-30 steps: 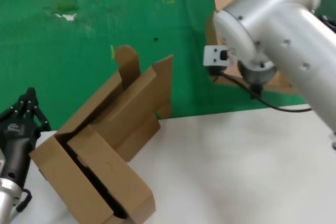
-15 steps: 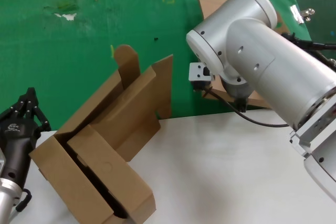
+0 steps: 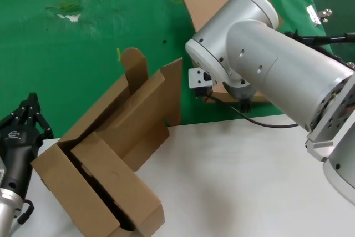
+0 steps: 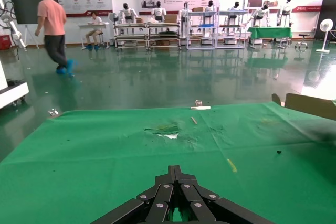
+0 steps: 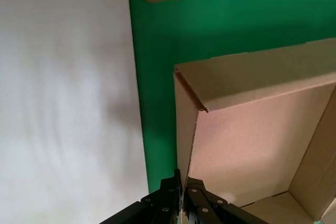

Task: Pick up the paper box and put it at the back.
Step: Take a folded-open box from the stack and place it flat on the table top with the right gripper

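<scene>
My paper box [image 5: 247,135] is down on the green cloth [image 3: 83,31] at the back, its wall edge pinched tight in my right gripper [image 5: 181,203]. Left gripper [image 3: 25,120] sits closed by the other cardboard box [image 3: 111,165], front left.

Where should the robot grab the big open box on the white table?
Probably the thin upright flap of the open cardboard box, pinched from above. The box looks too wide for fingers to span, but that flap's top edge stands free.
</scene>
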